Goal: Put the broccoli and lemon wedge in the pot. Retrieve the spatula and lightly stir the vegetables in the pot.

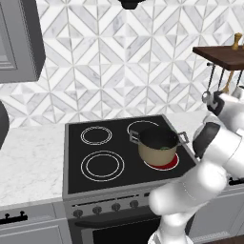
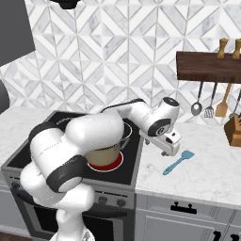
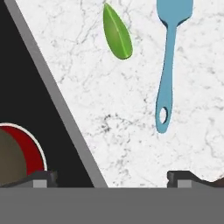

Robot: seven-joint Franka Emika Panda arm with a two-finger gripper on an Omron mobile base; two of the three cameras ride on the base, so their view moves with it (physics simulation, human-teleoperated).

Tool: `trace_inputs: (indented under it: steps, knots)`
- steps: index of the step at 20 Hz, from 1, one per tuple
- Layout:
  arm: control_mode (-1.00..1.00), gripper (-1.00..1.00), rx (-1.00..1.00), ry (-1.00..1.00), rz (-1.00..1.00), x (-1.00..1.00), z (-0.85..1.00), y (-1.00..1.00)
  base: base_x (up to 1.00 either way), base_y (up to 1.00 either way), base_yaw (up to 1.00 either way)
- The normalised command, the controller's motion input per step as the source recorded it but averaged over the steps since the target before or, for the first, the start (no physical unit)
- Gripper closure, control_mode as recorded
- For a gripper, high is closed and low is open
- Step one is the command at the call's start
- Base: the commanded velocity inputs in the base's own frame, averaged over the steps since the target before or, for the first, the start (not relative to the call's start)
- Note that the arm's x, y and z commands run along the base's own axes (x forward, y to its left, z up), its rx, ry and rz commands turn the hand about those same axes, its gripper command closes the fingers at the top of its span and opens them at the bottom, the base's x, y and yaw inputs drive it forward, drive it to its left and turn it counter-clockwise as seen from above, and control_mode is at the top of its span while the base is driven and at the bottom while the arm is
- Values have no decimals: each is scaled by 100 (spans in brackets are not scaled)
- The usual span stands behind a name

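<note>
Stage of work, judged from the layout: the first placement appears done, since a small green piece, probably the broccoli (image 1: 164, 148), lies in the pot (image 1: 158, 148) on the red burner, and the second placement is in hand, with the lemon wedge (image 3: 117, 31) not yet in the pot. Reading the hand view from left to right: the pot's tan side and the glowing ring sit beside the left fingertip, on the dark stove (image 3: 26, 87); the gripper (image 3: 113, 178) has its jaws spread wide and empty over bare tabletop (image 3: 122, 118); the wedge lies ahead of the jaws, about on their midline; the spatula (image 3: 168, 65) lies ahead and to the right, near the wedge but apart from it. The wedge's long axis runs roughly away from the jaws, its far tip leaning slightly left. The spatula's long axis runs nearly parallel, the holed teal handle end nearest the jaws and the blade pointing away. The next move probably calls for advancing the hand over the wedge, descending, and closing across its narrow width.
</note>
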Motion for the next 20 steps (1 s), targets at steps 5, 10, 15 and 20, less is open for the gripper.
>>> trace_inputs:
  steps: [5, 10, 15, 20]
  knots:
    - [-100, -100, -5, 0, 7, 50, -41, -15, 0, 0, 0]
    - [-100, -100, -3, 0, 6, 40, -45, -22, 0, 0, 0]
    - [-100, -100, 0, 0, 7, 25, -33, -25, 0, 0, 0]
    - [-100, -100, 0, 0, 8, 28, -27, -22, 0, 0, 0]
